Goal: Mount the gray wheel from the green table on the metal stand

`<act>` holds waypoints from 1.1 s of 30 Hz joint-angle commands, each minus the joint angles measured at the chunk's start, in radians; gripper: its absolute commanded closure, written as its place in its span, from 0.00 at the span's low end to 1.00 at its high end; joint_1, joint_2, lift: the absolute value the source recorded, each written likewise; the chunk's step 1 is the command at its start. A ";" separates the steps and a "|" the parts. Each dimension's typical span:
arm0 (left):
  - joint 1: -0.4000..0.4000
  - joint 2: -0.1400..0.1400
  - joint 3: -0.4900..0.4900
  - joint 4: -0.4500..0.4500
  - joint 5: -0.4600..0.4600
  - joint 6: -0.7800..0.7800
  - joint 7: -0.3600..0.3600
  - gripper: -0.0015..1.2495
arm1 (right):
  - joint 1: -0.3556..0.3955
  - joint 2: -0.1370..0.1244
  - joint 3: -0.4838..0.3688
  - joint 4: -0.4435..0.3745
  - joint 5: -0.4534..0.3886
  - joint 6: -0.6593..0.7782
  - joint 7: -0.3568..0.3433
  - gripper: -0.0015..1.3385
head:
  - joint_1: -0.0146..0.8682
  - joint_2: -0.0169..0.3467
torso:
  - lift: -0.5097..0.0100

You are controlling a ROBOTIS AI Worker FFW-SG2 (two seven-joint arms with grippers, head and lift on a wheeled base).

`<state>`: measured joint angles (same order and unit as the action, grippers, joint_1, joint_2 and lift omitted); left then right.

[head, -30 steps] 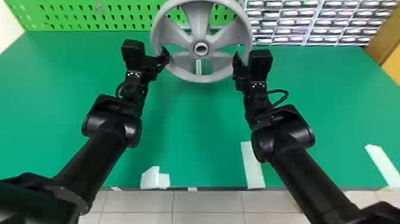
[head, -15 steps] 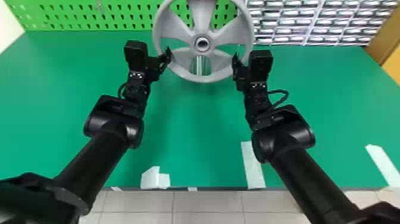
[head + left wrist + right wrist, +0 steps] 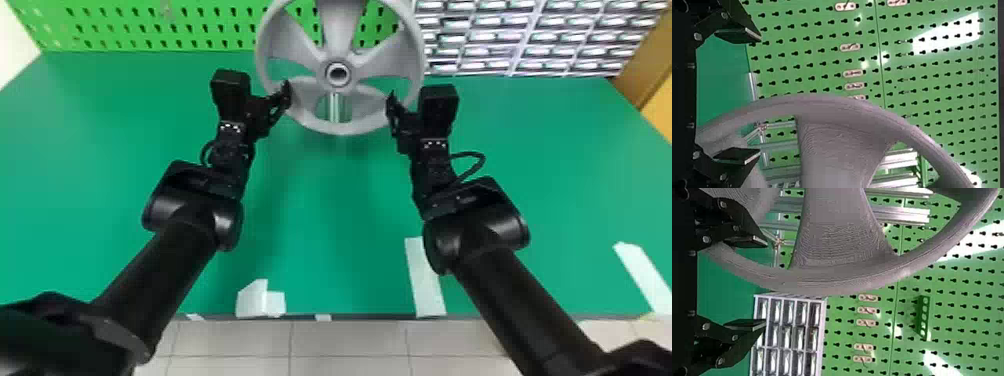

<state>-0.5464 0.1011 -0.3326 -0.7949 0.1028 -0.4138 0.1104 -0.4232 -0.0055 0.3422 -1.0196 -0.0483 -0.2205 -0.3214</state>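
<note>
Your gray wheel [image 3: 338, 37] is upright w/ the metal stand [image 3: 334, 107] behind it; can't tell if it's seated. L jaws [image 3: 284, 99] open by the wheel's L rim, R jaws [image 3: 392, 102] open by its R. Surface [image 3: 330, 200] extends below it, pegboard [image 3: 190, 25] behind, small-bin rack [image 3: 520, 37] behind to its R.

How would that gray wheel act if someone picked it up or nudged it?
The gray wheel would probably stay stiff, since its broad spokes join a thick rim. It may be fairly light for its size, given the wide openings between spokes. Its round outline suggests it could roll if stood unsupported on edge.
</note>
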 commanded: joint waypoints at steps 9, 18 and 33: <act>0.006 0.000 0.000 -0.017 -0.002 0.000 0.000 0.14 | 0.000 0.001 0.003 0.000 0.002 -0.010 0.001 0.27 | 1.00 0.19 | 0.79; 0.013 0.000 0.000 -0.021 -0.003 0.000 0.000 0.14 | 0.000 0.001 0.000 0.000 0.004 -0.013 0.001 0.21 | 1.00 0.19 | 0.79; 0.140 0.032 0.067 -0.214 -0.037 0.058 0.000 0.14 | 0.041 -0.007 -0.002 -0.043 -0.002 -0.028 0.001 0.19 | 1.00 0.19 | 0.79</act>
<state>-0.4443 0.1238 -0.2841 -0.9567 0.0672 -0.3751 0.1103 -0.3956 -0.0073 0.3405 -1.0413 -0.0476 -0.2477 -0.3206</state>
